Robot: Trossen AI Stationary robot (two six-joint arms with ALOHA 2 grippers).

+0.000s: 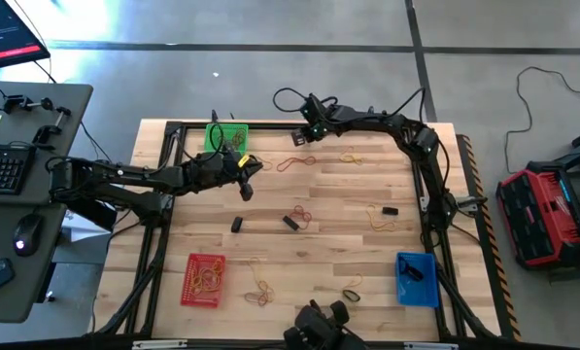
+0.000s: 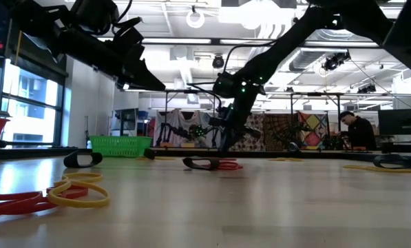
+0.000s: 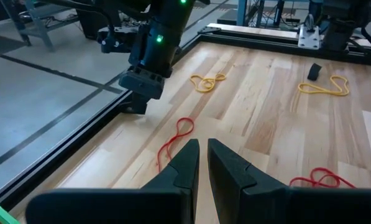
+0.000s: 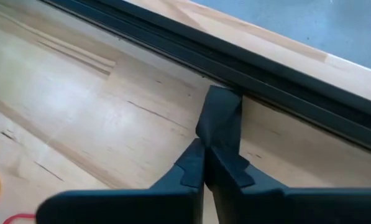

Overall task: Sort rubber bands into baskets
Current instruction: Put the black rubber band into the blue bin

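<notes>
My right gripper [image 1: 302, 139] is down at the table's far edge, right of the green basket [image 1: 226, 136], shut on a black rubber band [image 4: 221, 118]. My left gripper [image 3: 202, 163] hangs above the table's left middle, shut and holding nothing. A red rubber band [image 3: 176, 140] lies flat on the wood just ahead of it. Other rubber bands lie scattered flat: yellow [image 1: 351, 156], black [image 1: 291, 222], orange [image 1: 260, 290]. The red basket [image 1: 204, 279] stands near left and the blue basket [image 1: 416, 277] near right. My right gripper pinches the black rubber band's near end [image 4: 211, 142] between its two fingertips. The fingers slant down toward the table's far edge. The band's free part [image 4: 222, 106] sticks out past the tips, flattened, next to the black rail; whether it is clear of the wood I cannot tell.
A black metal rail [image 4: 284, 84] frames the table along the far edge, right beside my right gripper. Black cables [image 1: 290, 97] loop behind the far edge. A desk with keyboard and mouse [image 1: 8, 165] stands left of the table. A person [image 2: 356, 131] is far off in the room.
</notes>
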